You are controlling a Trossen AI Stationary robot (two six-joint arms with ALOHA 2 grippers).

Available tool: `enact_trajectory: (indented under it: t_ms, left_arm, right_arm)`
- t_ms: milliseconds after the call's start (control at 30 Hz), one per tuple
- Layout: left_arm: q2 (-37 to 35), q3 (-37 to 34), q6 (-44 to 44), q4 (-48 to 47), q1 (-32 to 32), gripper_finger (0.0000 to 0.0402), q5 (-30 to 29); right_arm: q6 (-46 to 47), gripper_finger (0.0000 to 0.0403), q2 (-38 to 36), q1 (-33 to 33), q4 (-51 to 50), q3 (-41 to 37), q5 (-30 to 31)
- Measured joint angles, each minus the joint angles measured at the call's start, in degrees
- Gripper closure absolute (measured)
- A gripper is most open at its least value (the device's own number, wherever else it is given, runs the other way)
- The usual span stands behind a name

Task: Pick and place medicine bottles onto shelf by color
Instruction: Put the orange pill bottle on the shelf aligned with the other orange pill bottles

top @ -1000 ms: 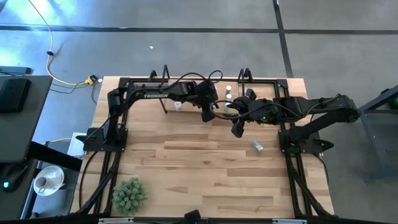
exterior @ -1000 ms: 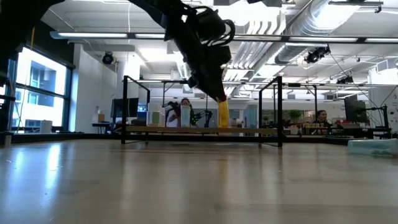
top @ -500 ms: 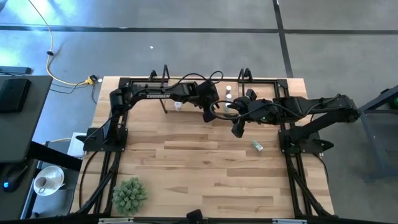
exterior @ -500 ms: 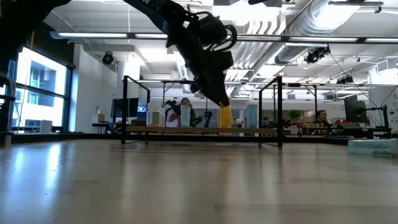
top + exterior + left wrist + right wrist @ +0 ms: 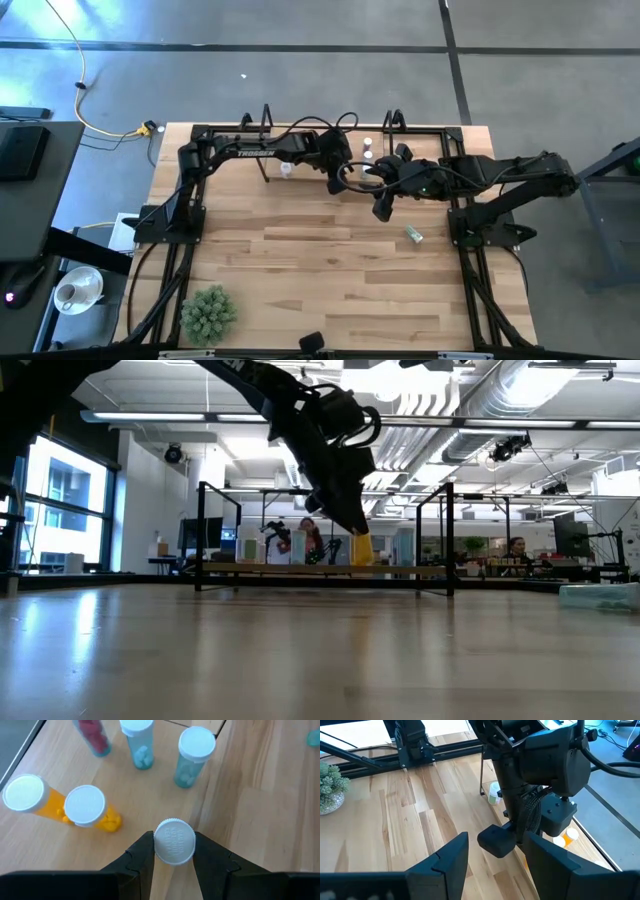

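Above shelf (image 5: pixel 320 570): left gripper (image 5: pixel 173 851) part open around orange bottle (image 5: pixel 361 548), lowered closer since a second ago; right gripper (image 5: pixel 492 851) open, empty.

Green spiky plant ball (image 5: pixel 208 312) on tabletop (image 5: pixel 330 270) near corner; seated person (image 5: pixel 516 550) in room beyond.

Left tool (image 5: pixel 358 538) lowered around the orange bottle (image 5: pixel 361 549) on the shelf (image 5: pixel 320 569), shifted slightly downward in the low view, fingertips now nearer the board
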Motion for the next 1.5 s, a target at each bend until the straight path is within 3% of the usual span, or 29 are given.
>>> enact_trajectory:
  t_ms: [333, 1500]
  left_arm:
    - [0.00, 0.00, 0.41, -0.15, 0.04, 0.0294, -2.95]
    - [0.00, 0.00, 0.00, -0.06, 0.01, 0.0264, -2.97]
  right_arm:
    - [0.39, 0.0222, 0.00, 0.00, -0.02, 0.00, 0.00]
    - [0.31, 0.0222, 0.00, 0.00, -0.04, 0.00, -0.04]
